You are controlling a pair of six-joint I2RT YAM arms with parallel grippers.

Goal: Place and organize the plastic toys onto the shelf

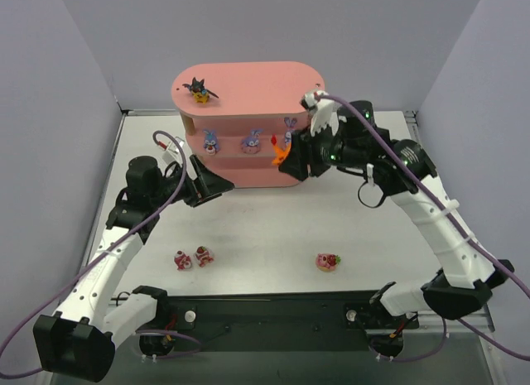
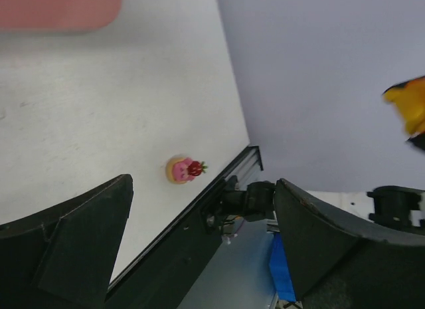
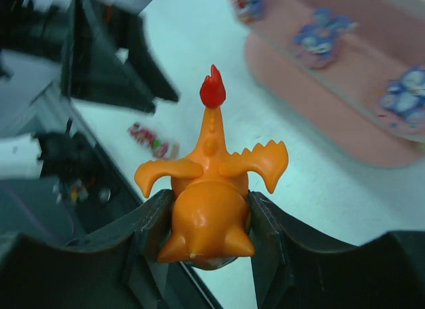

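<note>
The pink shelf (image 1: 248,74) stands at the back of the table. On its top board sits a black bat-like toy (image 1: 199,90). Three purple-blue bunnies (image 1: 210,141) (image 1: 251,141) (image 1: 290,128) stand on the middle board. My right gripper (image 1: 290,161) is shut on the orange toy (image 1: 279,153) (image 3: 211,196), held in the air in front of the shelf's right end. Three red-and-white toys (image 1: 182,260) (image 1: 204,255) (image 1: 329,262) lie on the table. Near the shelf's left end my left gripper (image 1: 207,186) (image 2: 202,242) hangs open with nothing in it.
A black rail (image 1: 265,310) with the arm bases runs along the near table edge. Grey walls close in the left, right and back. In the left wrist view one red-and-white toy (image 2: 184,169) lies near the rail. The right arm (image 1: 431,211) reaches over the right side.
</note>
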